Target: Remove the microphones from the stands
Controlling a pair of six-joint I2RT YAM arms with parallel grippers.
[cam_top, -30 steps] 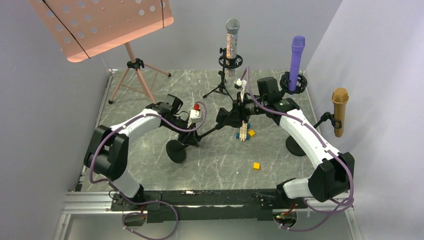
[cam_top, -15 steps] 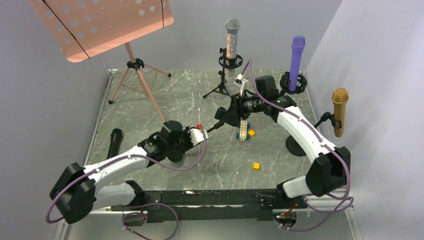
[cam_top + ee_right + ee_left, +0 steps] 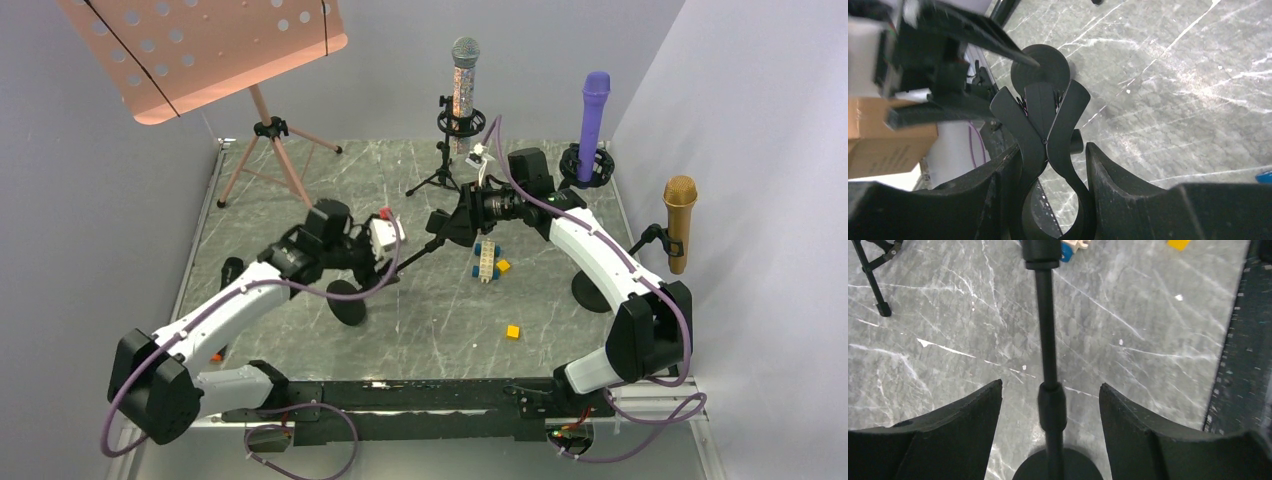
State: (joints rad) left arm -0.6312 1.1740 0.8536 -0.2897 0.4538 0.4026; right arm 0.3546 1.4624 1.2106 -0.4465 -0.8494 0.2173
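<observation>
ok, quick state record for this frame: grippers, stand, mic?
left gripper: open, fingers either side of the stand pole, not touching it
right gripper: closed on the clip
clip: empty, no microphone in it
stand pole: leaning toward the right gripper, round base down
black microphone: lying on the table at far left, partly hidden
task status: microphone is off the stand
</observation>
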